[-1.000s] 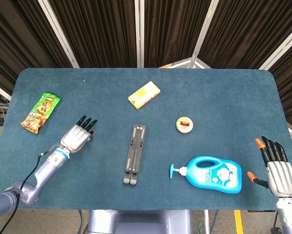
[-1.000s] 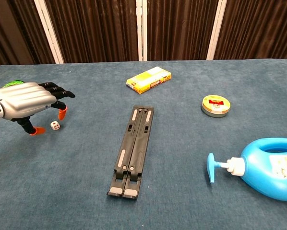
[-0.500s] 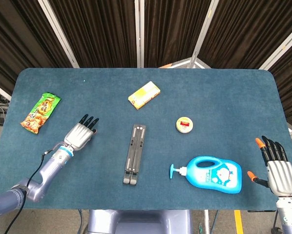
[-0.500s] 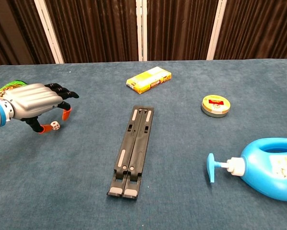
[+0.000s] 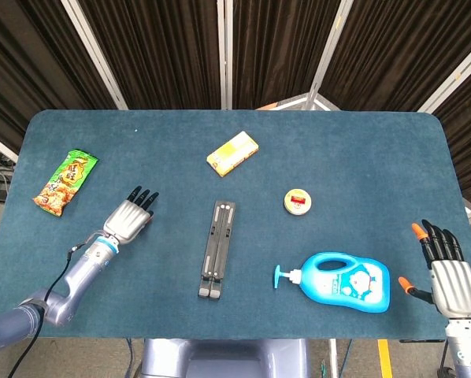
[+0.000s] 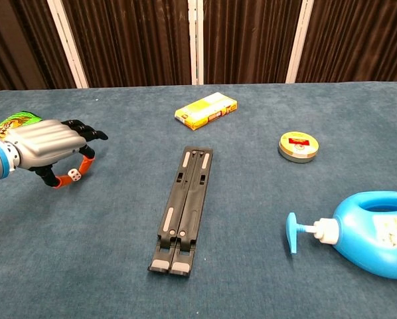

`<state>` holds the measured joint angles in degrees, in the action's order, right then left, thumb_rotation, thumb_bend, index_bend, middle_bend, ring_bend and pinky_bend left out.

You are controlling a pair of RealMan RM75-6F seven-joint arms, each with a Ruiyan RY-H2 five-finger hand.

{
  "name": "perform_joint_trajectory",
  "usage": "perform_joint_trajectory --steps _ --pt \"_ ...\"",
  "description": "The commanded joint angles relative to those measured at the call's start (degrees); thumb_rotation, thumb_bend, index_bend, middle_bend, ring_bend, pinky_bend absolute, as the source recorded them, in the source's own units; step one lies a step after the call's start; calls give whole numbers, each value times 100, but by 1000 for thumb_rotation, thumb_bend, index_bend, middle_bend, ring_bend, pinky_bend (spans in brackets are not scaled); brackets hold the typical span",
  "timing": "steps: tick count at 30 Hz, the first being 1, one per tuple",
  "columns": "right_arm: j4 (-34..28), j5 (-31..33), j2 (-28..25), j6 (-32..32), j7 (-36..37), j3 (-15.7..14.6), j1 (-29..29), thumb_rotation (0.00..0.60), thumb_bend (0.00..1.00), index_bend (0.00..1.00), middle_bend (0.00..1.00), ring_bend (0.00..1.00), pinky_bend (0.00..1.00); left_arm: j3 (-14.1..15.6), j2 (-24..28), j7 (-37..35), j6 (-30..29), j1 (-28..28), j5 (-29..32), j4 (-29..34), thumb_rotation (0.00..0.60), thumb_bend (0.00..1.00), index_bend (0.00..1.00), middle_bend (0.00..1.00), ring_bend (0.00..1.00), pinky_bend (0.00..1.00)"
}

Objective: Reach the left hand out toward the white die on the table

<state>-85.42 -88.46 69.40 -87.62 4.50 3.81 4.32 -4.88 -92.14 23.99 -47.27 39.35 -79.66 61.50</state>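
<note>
The white die (image 6: 73, 174) lies on the blue table (image 6: 251, 199) at the left; only the chest view shows it. My left hand (image 6: 44, 146) hovers palm down over it, thumb and one orange fingertip (image 6: 85, 166) standing on either side of the die, close to it. Whether they touch it I cannot tell; the other fingers are spread. From the head view, the left hand (image 5: 130, 216) covers the die. My right hand (image 5: 444, 272) rests at the table's near right corner, fingers apart and empty.
A green snack packet (image 5: 66, 182) lies beyond the left hand. A black folded stand (image 5: 218, 248) lies mid-table, with a yellow box (image 5: 232, 153) behind it. A round tin (image 5: 298, 201) and a blue pump bottle (image 5: 342, 281) are at the right.
The left hand has stayed about where it was, and its thumb and fingertip still bracket the die. The right hand has not moved.
</note>
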Motion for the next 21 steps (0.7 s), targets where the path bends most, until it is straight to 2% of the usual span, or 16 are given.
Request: perform_joint_trajectory --steps 1,8,14,19,21 --pt "-9 -20 -4 -13 0 -6 -2 600 81 0 0 0 0 20 100 -78 -178 -29 -79 161 600 437 571 0 0 0" --pt "-57 -94 -15 -58 -26 -39 -16 600 81 0 0 0 0 -42 429 -166 -822 -80 -391 970 600 437 558 0 0 0" --pt "-109 -198 -33 -140 -35 -75 -41 600 81 0 0 0 0 -143 583 84 -1202 -72 -536 1669 600 425 472 0 0 0" --pt "-160 -264 -64 -198 -35 -105 -66 600 81 0 0 0 0 -237 613 382 -1413 -118 -440 2066 600 405 264 0 0 0" --pt "-176 -279 -76 -219 -29 -109 -75 600 80 0 0 0 0 -260 609 488 -1503 -155 -394 2151 600 372 129 0 0 0"
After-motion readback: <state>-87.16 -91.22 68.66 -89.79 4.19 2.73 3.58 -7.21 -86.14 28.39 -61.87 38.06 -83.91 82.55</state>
